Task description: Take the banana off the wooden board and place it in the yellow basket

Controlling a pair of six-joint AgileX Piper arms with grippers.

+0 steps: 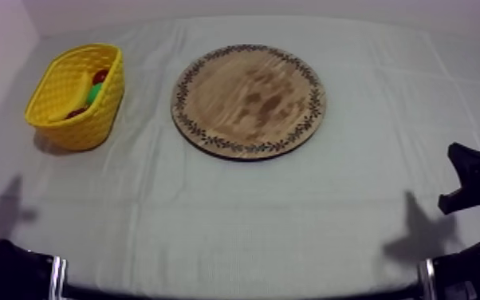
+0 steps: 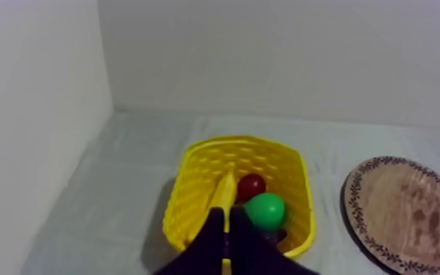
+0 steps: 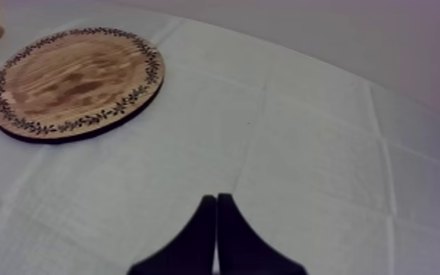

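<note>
Banana (image 2: 224, 194) inside the yellow basket (image 2: 194, 157), stretched along one wall, well beyond the tips of the left gripper (image 2: 227, 213) and lower than them. Lies close beside a small red fruit (image 2: 251, 186) and a round green fruit (image 2: 267, 211) in the same basket. In the top view, basket in the upper left of the frame, with the banana (image 1: 66, 105) against its left wall. Round wooden board (image 1: 249, 100) in the upper middle of the frame, bare, well apart from the basket. Grey-white cloth (image 1: 251, 215) over the whole table, creased in squares; plain pale wall (image 2: 281, 58) behind. Left gripper held high, to the left of the basket, fingers pressed together in a narrow wedge, nothing between them. Right gripper (image 3: 216, 199) low over bare cloth, well apart from the board, fingers also closed together and holding nothing. Right arm (image 1: 478, 179) at the right edge of the top view, left arm (image 1: 8, 267) at the lower left.
</note>
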